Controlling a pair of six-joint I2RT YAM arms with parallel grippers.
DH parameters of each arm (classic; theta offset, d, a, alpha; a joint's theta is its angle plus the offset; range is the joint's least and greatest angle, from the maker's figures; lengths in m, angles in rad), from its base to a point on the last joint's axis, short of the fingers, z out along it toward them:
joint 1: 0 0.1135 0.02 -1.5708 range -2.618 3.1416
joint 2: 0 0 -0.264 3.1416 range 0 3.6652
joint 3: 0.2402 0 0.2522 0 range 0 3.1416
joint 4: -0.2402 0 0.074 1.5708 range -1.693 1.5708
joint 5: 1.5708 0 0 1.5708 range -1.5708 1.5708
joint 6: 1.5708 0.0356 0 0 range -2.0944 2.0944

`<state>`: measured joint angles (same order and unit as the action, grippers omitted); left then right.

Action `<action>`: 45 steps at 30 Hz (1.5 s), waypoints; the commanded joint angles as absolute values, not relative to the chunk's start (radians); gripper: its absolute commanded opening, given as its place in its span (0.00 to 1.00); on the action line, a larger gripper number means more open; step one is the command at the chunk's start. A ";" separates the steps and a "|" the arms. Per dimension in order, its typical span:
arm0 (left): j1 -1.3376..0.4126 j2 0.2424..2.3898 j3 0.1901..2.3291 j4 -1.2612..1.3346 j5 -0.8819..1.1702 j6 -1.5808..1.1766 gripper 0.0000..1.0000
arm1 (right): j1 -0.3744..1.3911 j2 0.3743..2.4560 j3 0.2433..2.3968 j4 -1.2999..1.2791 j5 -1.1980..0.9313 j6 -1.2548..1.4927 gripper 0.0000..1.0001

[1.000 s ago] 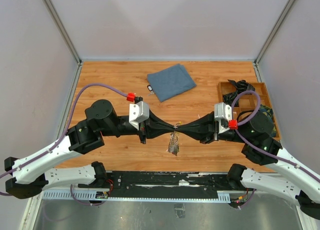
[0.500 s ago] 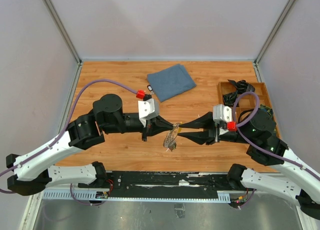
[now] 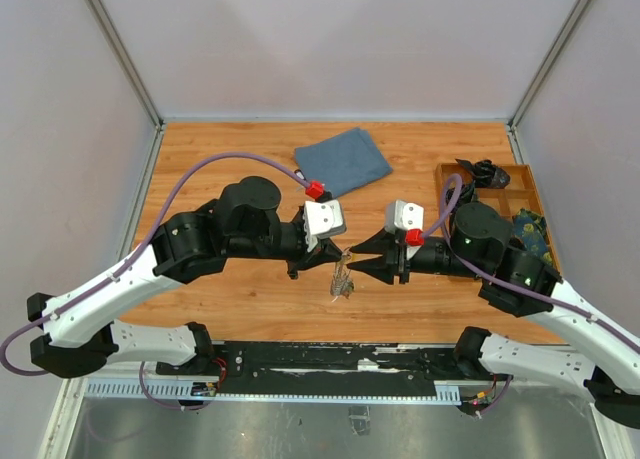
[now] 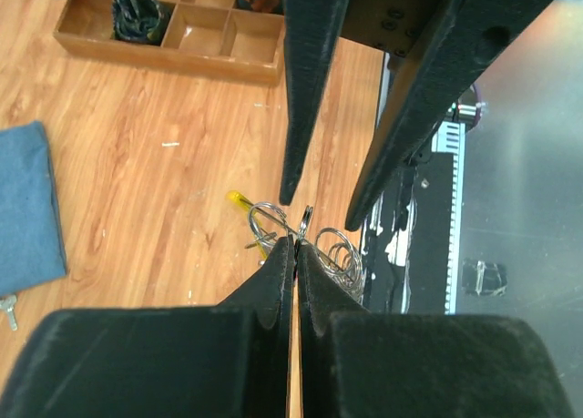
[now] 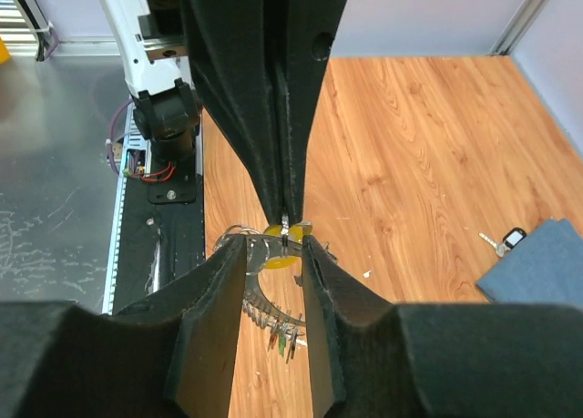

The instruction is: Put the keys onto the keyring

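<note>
Two wrist views alone reveal a yellow key [image 4: 239,199].

The surface [image 3: 230,159] is smooth wood-grain board with a faint sheen. The keyring [image 4: 339,254] is thin shiny metal; among the keys [image 4: 239,199], one head is glossy yellow plastic. The left end effector [image 4: 294,245] and right end effector [image 5: 273,242] are matt black, finely grainy plastic. The pouch [image 3: 342,163] is matt blue cloth; the tray [image 4: 164,61], plain wood.

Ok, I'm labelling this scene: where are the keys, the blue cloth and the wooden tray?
Keys [image 3: 343,282], top view, middle of the bunch.
Blue cloth [image 3: 343,163], top view, its centre.
Wooden tray [image 4: 168,61], left wrist view, its long outer wall.
</note>
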<state>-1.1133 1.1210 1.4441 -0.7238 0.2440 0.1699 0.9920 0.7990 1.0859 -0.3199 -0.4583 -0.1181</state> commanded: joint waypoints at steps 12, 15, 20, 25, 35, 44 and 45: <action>-1.123 1.127 1.496 -0.770 0.262 0.204 0.01 | 0.991 0.852 1.095 -0.283 -0.478 -0.136 0.31; -1.123 1.126 1.496 -0.767 0.263 0.205 0.00 | 0.991 0.859 1.096 -0.283 -0.488 -0.137 0.27; -1.126 1.126 1.493 -0.764 0.269 0.205 0.00 | 0.991 0.865 1.095 -0.283 -0.500 -0.131 0.20; -1.126 1.123 1.491 -0.760 0.277 0.203 0.01 | 0.991 0.868 1.098 -0.284 -0.503 -0.130 0.03; -1.125 1.014 1.399 -0.623 0.288 0.157 0.28 | 0.991 0.848 1.136 -0.293 -0.504 -0.085 0.00; -1.125 0.986 1.341 -0.557 0.336 0.126 0.30 | 0.991 0.825 1.144 -0.259 -0.535 -0.066 0.00; -1.126 0.986 1.338 -0.553 0.341 0.125 0.30 | 0.991 0.821 1.145 -0.256 -0.538 -0.064 0.00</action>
